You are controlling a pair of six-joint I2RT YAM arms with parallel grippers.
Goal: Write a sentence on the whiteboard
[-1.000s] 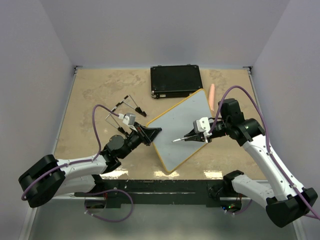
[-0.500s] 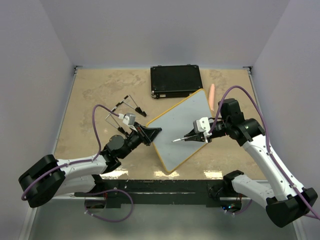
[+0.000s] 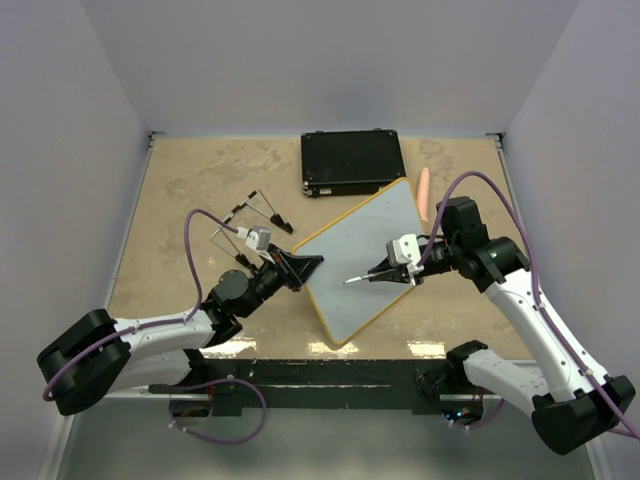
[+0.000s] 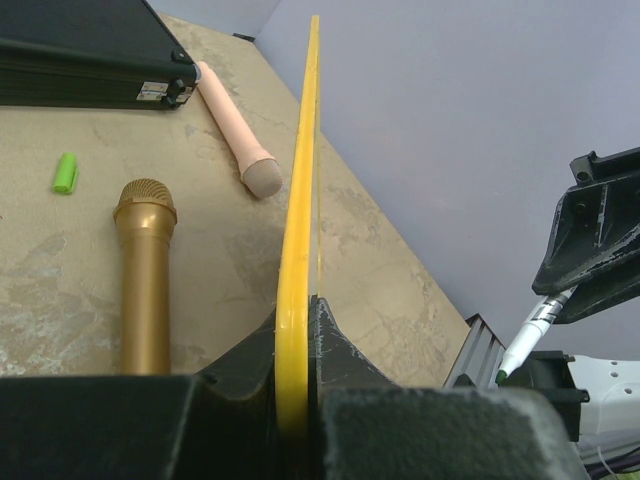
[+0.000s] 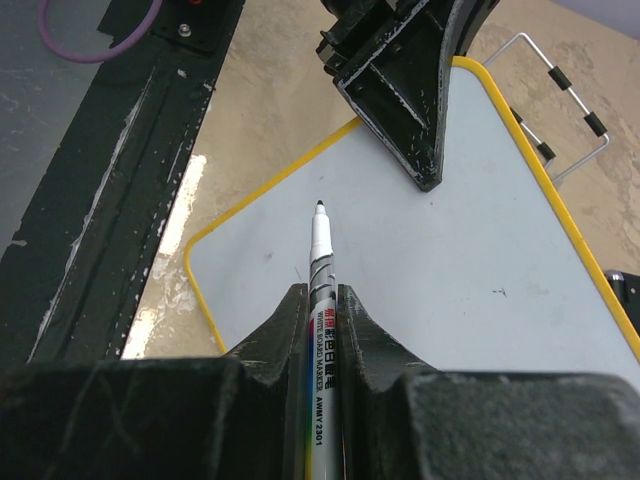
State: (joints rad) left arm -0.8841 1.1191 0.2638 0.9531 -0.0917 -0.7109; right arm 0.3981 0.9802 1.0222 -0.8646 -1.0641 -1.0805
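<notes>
A tan, mottled table point(image 3: 190, 170) stands enclosed by pale lavender walls point(image 3: 330, 60). A black rectangular case point(image 3: 352, 163) lies flat at 12 o'clock, near the far edge. Just beside its right corner, at 1 o'clock, lies a peach-pink microphone point(image 3: 424, 193). Thin wire frames point(image 3: 258, 210) with black tips lie at 10 o'clock. The left wrist view also shows a gold microphone point(image 4: 146, 270) lying flat, with a small bright green cap point(image 4: 65, 173) at its 10 o'clock.

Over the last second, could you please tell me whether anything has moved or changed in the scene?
Nothing visibly changed. The left gripper stays shut on the edge of the yellow-rimmed white rectangular whiteboard, and the right gripper keeps the white marker pen pointed at its blank face.
</notes>
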